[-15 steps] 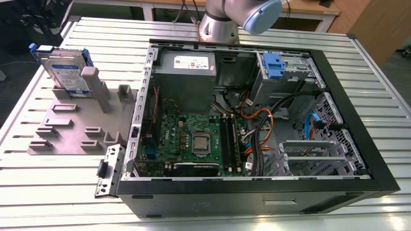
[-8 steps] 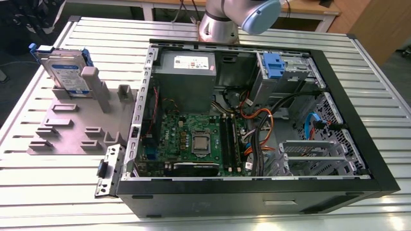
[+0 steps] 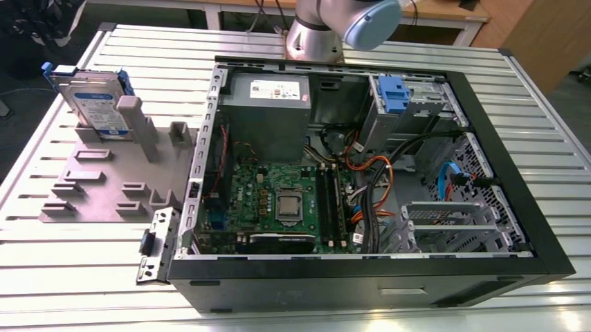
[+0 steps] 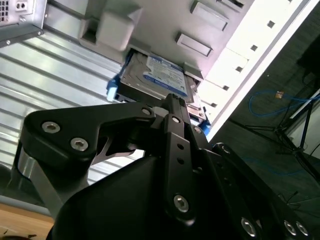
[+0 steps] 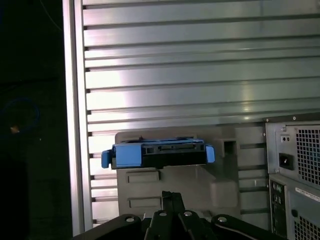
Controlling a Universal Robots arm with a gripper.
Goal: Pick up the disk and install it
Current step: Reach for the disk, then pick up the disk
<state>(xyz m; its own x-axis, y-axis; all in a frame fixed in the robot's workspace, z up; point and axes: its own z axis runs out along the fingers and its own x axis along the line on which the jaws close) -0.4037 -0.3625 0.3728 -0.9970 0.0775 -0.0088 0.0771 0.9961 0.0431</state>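
The claw (image 5: 170, 196) is closed, its two fingers pressed together with nothing between them. In the first wrist view it hangs clear of the disk (image 5: 157, 154), and a strip of the grey holder (image 5: 200, 185) shows between the fingertips and the disk's blue frame. In the second wrist view the tip of the claw lies across the disk's nearer edge, and from there I cannot tell how wide the gap is. In the exterior view the disk (image 3: 93, 104) stands in a slot at the far end of the grey holder, on the far part of the slatted metal desk (image 3: 55, 277) toward the exterior view's left. It is well apart from the open computer case (image 3: 369, 270), which fills the middle of the desk. The disk stands on one short end, so its long axis runs roughly up and down, with a blue end of its frame uppermost. Its broad labelled face, white and blue, is turned toward the near side, and its thin edges face the exterior view's left and right. The arm (image 3: 337, 28) rises at the far edge of the desk, behind the case. A second drive (image 3: 394, 93) with a blue tab sits in a metal cage in the far right corner of the case.
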